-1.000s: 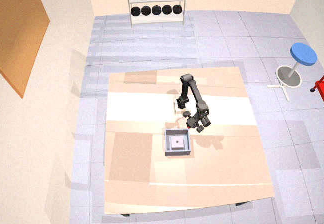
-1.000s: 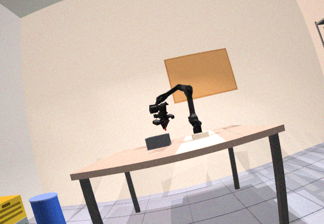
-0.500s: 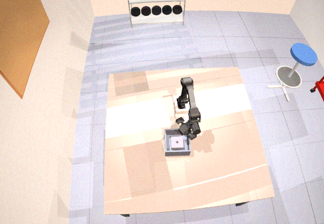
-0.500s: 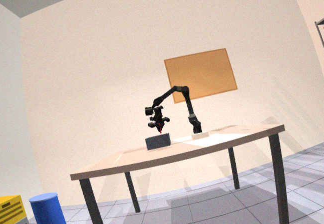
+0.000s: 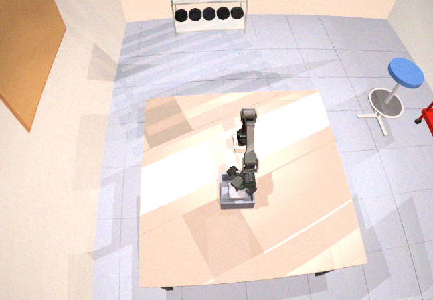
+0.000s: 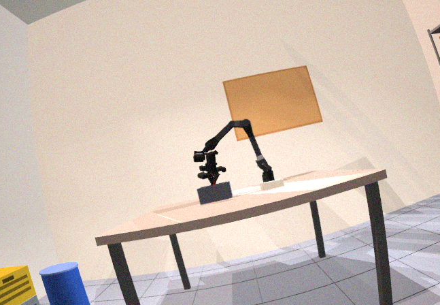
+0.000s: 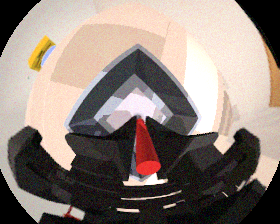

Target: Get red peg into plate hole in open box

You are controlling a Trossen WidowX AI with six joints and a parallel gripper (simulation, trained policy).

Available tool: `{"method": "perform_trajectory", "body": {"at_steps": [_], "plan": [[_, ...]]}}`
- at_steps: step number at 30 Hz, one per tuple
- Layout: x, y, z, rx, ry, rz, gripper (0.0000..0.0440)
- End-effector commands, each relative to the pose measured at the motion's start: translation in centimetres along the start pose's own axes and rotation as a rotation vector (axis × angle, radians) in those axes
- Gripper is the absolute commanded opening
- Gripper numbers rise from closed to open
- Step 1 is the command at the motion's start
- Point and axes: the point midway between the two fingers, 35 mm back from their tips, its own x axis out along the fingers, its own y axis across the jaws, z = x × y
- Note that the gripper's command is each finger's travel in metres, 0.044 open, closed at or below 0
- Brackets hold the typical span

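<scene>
Now, fingers: gripper (image 5: 242,187) (image 6: 213,183) (image 7: 140,118) closed on the red peg, at the box's open top.
Peg: red peg (image 6: 213,178) (image 7: 147,150) between the fingertips; near end sticks out toward the wrist camera, far end hidden.
Long axis: roughly upright over the box, by the exterior view; exact tilt cannot be told.
Plate: pale plate (image 5: 237,192) (image 7: 136,104) on the box floor, partly covered by the fingers; hole not visible.
Key relation: peg's lower end to plate's hole, somewhere below the fingers; sideways offset cannot be read.
Box: grey open box (image 5: 237,205) (image 6: 215,194) (image 7: 103,87) around the plate, walls close about the fingers.
Arm: reaches over the box from its base (image 5: 238,150) (image 6: 272,184), which stands apart from it.
Next, judged: centre over the hole, then straight down; a tilted peg could catch the rim.
</scene>
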Motion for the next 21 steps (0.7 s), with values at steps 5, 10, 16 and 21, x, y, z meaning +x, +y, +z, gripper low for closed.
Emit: {"method": "perform_trajectory", "body": {"at_steps": [5, 10, 16, 21], "plan": [[2.8, 0.2, -0.6, -0.088, 0.077, 0.02, 0.0101], [3.7, 0.4, -0.1, -0.126, 0.098, 0.033, 0.0172], [3.4, 1.5, 1.5, -0.143, 0.107, 0.07, 0.0307], [2.6, 3.0, 3.0, -0.15, 0.117, 0.116, 0.0439]]}}
